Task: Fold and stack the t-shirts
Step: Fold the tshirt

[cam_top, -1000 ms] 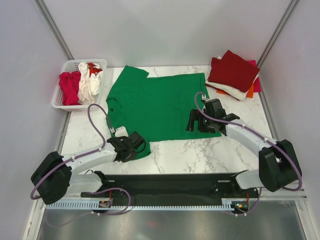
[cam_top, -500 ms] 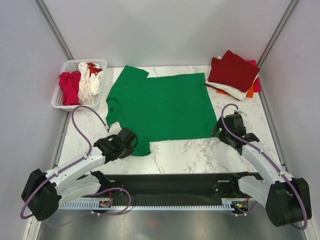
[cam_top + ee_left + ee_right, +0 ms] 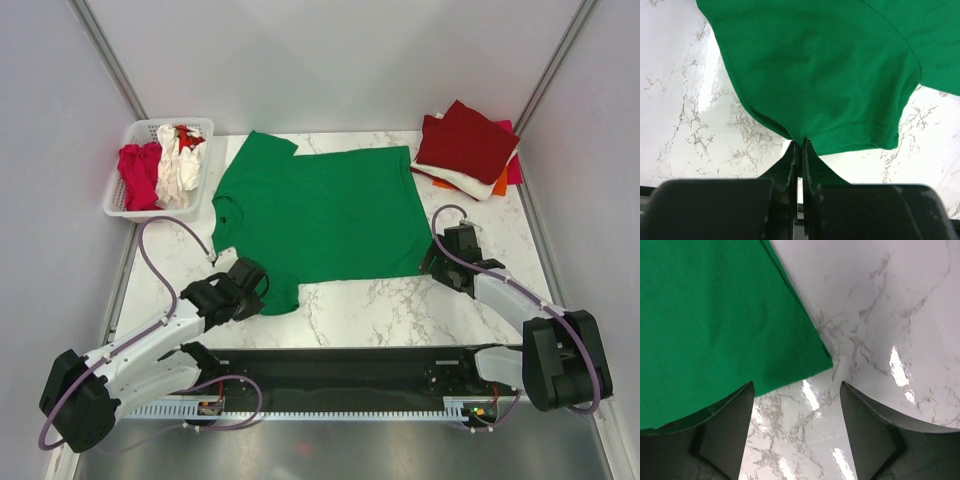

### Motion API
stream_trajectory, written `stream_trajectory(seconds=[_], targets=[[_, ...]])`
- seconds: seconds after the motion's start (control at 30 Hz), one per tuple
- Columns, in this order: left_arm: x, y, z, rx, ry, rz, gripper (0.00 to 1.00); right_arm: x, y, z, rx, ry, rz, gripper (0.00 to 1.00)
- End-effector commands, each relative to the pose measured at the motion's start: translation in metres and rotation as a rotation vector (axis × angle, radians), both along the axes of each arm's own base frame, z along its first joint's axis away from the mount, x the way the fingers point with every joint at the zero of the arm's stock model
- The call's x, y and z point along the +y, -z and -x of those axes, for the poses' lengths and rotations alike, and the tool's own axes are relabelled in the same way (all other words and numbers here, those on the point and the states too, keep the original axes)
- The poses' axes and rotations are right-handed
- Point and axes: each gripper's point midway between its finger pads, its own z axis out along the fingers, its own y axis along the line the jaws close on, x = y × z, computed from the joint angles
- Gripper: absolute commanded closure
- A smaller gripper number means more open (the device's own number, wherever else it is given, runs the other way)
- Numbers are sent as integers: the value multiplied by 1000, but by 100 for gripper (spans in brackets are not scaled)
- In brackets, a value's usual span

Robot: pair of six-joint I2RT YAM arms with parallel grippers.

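A bright green t-shirt [image 3: 320,215] lies spread flat on the marble table, its neck to the left. My left gripper [image 3: 262,290] is shut on the edge of the near sleeve [image 3: 840,125], and the cloth runs into its closed jaws [image 3: 801,145]. My right gripper [image 3: 432,262] stands open and low over the table. The shirt's near right hem corner [image 3: 822,357] lies just ahead of it, between the lines of its two fingers, and nothing is held. Folded t-shirts are stacked at the back right, with a dark red one [image 3: 467,140] on top.
The white slatted basket [image 3: 120,205] at the back left holds crumpled magenta [image 3: 138,172], white [image 3: 178,170] and red [image 3: 187,135] shirts. White [image 3: 470,183], orange [image 3: 498,185] and magenta [image 3: 514,168] layers show under the dark red shirt. Grey walls close in both sides.
My right gripper has come off the shirt's lower right area and now sits low at the hem corner, jaws slightly narrower. My left gripper has stayed shut on the sleeve and risen slightly.
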Motion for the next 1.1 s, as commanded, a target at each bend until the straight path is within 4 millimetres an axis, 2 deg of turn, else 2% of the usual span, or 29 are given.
stream_trajectory(seconds=[0.0,0.13,0.23,0.27,0.33,0.37,0.47,0.5,0.53,0.57,0.67,0.73,0.87,0.93,1.07], targets=[[0,-2,0,-8,32,0,98,-4,8,-9,-12,13,14,24],[1,-3,1,-6,34,5,98,-6,13,-15,-3,15,15,30],[1,-4,-1,-7,35,3,98,-7,9,-19,-17,13,16,42],[1,-5,-1,-7,34,2,98,-6,8,-18,-19,7,16,56],[1,-7,-3,-13,31,6,98,-6,8,-17,-19,0,16,67],[0,-9,-4,-18,31,9,98,-6,9,-14,-12,-5,16,81],[-6,-30,-13,-78,29,54,98,-8,-1,-11,-28,-11,28,97],[0,-30,-3,-43,35,30,98,-9,-9,-9,-43,-15,32,98],[-4,-41,1,-37,64,58,98,-9,-23,-12,-79,-15,30,99],[-6,-45,3,-32,73,66,98,-8,-24,-10,-67,-23,31,100],[-8,-67,13,-19,98,102,98,-7,-47,-4,-84,-38,22,100],[-11,-81,19,-22,106,146,98,-6,-57,7,-73,-47,7,100],[-4,-81,39,23,100,167,98,8,-63,27,-62,-52,-91,100],[-7,-78,49,57,112,199,98,24,-62,38,-36,-97,-178,100],[-3,-76,66,99,114,217,98,31,-62,57,5,-117,-224,100]])
